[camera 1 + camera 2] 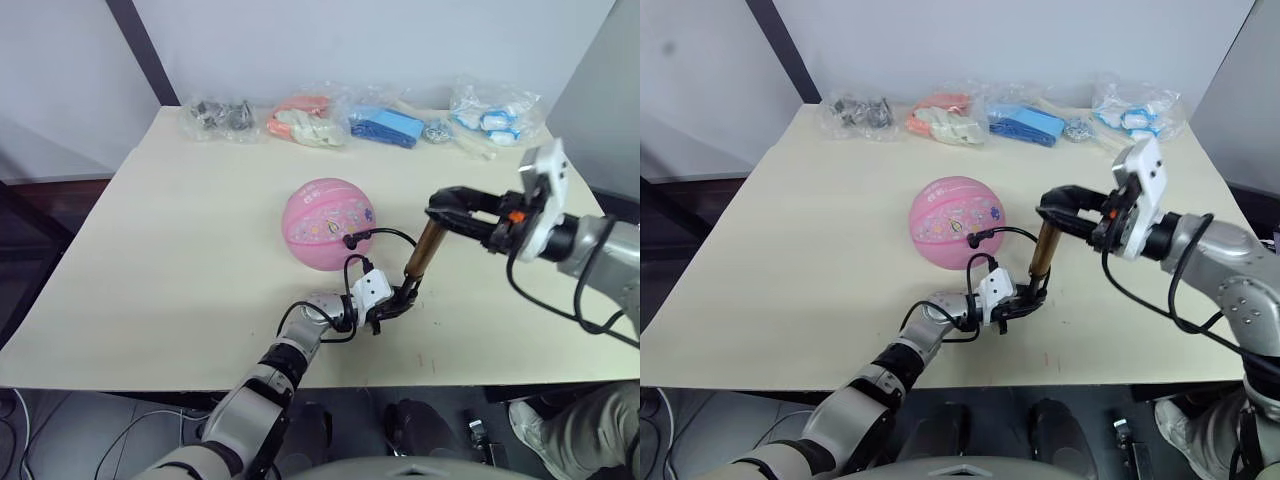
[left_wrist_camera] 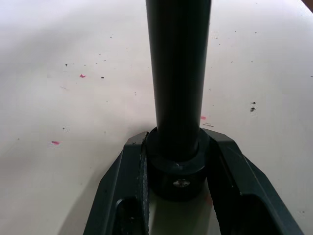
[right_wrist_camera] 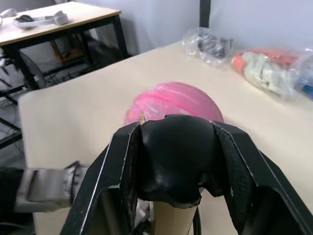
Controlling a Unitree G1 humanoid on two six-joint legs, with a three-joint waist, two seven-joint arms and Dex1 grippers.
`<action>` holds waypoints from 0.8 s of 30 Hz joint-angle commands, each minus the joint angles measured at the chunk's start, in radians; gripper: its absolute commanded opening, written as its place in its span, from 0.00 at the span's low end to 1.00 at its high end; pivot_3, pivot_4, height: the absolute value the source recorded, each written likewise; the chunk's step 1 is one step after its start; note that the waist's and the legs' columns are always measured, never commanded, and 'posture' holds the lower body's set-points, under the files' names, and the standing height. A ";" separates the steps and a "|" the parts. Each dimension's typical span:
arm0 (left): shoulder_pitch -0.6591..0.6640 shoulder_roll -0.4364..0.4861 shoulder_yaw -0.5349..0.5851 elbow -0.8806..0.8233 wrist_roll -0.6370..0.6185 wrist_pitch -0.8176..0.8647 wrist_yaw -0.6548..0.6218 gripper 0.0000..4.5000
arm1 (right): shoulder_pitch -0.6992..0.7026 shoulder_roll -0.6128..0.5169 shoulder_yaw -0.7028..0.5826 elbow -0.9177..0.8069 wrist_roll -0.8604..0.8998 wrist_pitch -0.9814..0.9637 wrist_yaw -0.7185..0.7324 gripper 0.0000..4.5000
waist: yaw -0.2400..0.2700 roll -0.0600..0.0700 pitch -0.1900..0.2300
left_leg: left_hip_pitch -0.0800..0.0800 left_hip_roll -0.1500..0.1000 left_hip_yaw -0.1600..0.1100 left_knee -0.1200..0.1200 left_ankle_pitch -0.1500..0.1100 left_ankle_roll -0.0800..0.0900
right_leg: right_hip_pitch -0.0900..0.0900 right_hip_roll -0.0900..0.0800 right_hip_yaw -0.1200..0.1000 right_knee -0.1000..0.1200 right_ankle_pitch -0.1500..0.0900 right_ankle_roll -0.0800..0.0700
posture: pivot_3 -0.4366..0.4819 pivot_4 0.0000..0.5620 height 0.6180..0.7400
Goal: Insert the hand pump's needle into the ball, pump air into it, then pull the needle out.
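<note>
The pink ball (image 1: 328,222) rests mid-table. To its right the hand pump (image 1: 424,250) stands nearly upright, its gold barrel leaning slightly. My left gripper (image 1: 402,298) is shut on the pump's black bottom cap (image 2: 177,169), low against the table. My right gripper (image 1: 442,212) is shut on the black top cap (image 3: 173,156), with the ball (image 3: 171,100) beyond it. The thin black hose (image 1: 385,235) loops from the pump's base to the ball. The needle's black fitting (image 1: 351,240) sits against the ball's near right side; the pin itself is hidden.
Along the table's far edge lie clear bags: dark parts (image 1: 222,115), pink-orange items (image 1: 305,120), blue items (image 1: 388,127), white-blue items (image 1: 495,118). The cream table (image 1: 180,260) stretches left of the ball. Another table (image 3: 49,19) stands beyond.
</note>
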 commanded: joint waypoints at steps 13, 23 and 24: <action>0.108 0.065 -0.024 0.015 0.050 0.120 -0.013 0.25 | 0.154 0.149 0.199 0.177 -0.296 -0.081 0.062 0.37 | -0.016 -0.003 -0.023 | 0.007 0.003 -0.002 -0.006 0.000 0.000 | 0.003 0.004 -0.001 -0.001 -0.002 -0.004 | 0.48 0.27 1.00; 0.109 0.059 -0.030 -0.002 0.049 0.138 -0.015 0.25 | -0.065 -0.019 -0.177 -0.004 0.112 0.135 0.053 0.37 | -0.005 0.011 0.004 | -0.003 -0.002 -0.001 -0.005 0.000 0.000 | -0.003 -0.001 -0.001 -0.001 -0.002 -0.003 | 0.48 0.27 1.00; 0.109 0.058 -0.031 -0.003 0.049 0.139 -0.016 0.25 | -0.107 -0.037 -0.213 -0.001 0.160 0.153 0.032 0.37 | -0.003 0.009 0.005 | -0.004 -0.003 -0.001 -0.005 0.000 0.000 | -0.003 -0.001 -0.001 -0.001 -0.002 -0.003 | 0.48 0.27 1.00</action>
